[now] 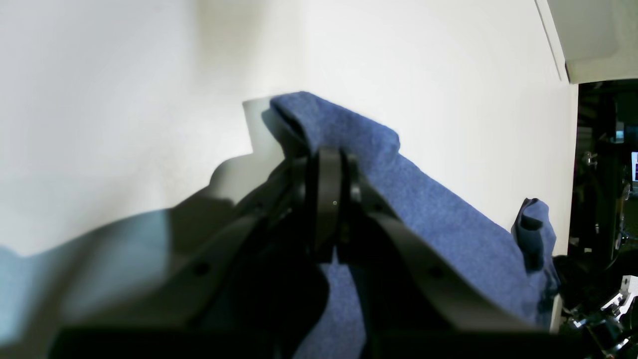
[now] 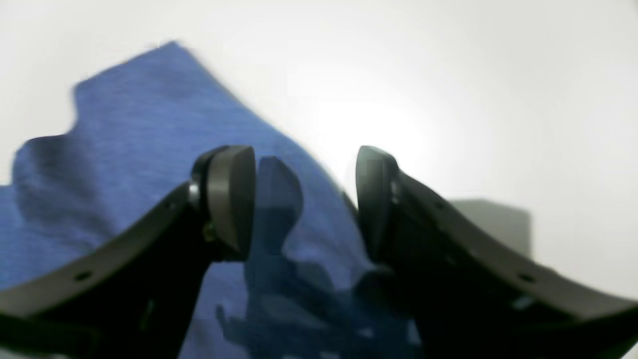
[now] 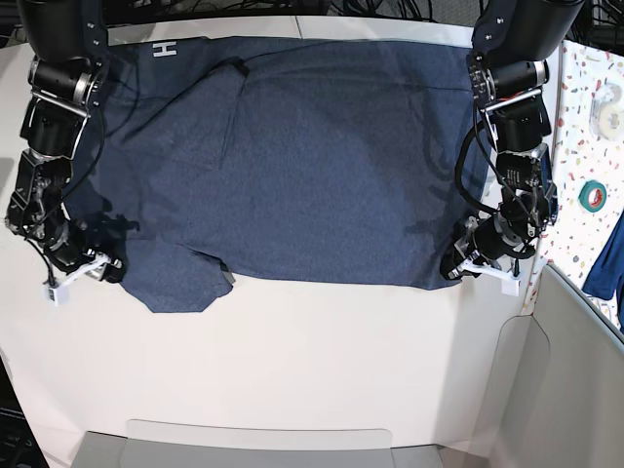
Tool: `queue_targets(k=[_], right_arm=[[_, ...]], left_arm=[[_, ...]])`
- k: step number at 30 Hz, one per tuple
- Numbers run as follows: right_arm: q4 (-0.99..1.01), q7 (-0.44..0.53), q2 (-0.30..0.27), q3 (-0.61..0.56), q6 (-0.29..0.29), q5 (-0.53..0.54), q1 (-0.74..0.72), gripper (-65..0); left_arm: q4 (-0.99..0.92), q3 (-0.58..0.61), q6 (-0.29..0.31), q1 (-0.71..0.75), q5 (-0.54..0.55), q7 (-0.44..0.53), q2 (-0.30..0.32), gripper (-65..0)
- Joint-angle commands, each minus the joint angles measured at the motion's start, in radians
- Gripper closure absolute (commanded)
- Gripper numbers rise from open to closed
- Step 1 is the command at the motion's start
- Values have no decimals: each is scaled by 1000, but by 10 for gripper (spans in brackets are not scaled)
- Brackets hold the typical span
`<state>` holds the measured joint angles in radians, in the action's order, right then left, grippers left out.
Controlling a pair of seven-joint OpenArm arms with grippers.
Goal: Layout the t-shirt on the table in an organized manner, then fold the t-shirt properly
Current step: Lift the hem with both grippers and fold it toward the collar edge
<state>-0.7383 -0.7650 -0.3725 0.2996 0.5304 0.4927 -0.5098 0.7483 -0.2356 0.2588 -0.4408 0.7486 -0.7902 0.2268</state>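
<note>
The t-shirt lies spread over the far half of the table, mostly flat, w/ white lettering up at the far corner on my right-arm side. Its near hem runs roughly straight across the base view; one sleeve sticks out toward the near edge w/ a small fold at its tip.

My left gripper is pressed together on the t-shirt: blue fabric humps up over the tips and drapes away down one side. In the base view that gripper sits at the shirt's near corner, right at the hem.

My right gripper is spread, both pads showing w/ a clear gap between them. Nothing in the gap; the t-shirt lies flat under and behind the pads, white table past its edge. In the base view it is at the sleeve-side edge of the cloth, low over it; can't tell if it touches.

Re containers: none on the table. Past the table edge, a speckled side surface carries two tape rolls, lying loose, not in anything.
</note>
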Motion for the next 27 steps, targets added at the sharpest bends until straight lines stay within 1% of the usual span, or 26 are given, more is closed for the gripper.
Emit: queue_targets(k=[1,6,7,8,10,12,13,14,19,27], right_arm=[[7,-70,3,-10,4,-29,1,-325],[7,-73,11,-13,9,-29,1,-322],[7,-75,11,-15,9,-30,1,-316],[7,-80,11,-15,9,-32,1,-295],[6,-80,11,-15,10,-33,1,-220],[9,-77,11,-15,10,-36,1,-99],[9,-77,11,-17,10,-36,3,-29],[9,-77,11,-17,10,-36,3,0],[0,-72,11,-29,10,-35,3,0],[-157,-72,8,-30,12,-35,23,0]], left_arm=[[-8,9,-39,6,-70,-65,-4,0],[-8,9,-39,6,-70,-65,-4,0],[-8,9,-39,6,-70,-65,-4,0],[-8,9,-39,6,-70,-65,-4,0],[-8,9,-39,6,-70,-65,-4,0],[-8,9,-39,6,-70,-65,-4,0],[-8,8,-40,6,-70,-65,-5,0],[-8,3,-40,6,-68,-65,-5,0],[7,-1,-39,4,-64,-70,-5,0],[184,8,-37,7,-64,-77,-25,0]])
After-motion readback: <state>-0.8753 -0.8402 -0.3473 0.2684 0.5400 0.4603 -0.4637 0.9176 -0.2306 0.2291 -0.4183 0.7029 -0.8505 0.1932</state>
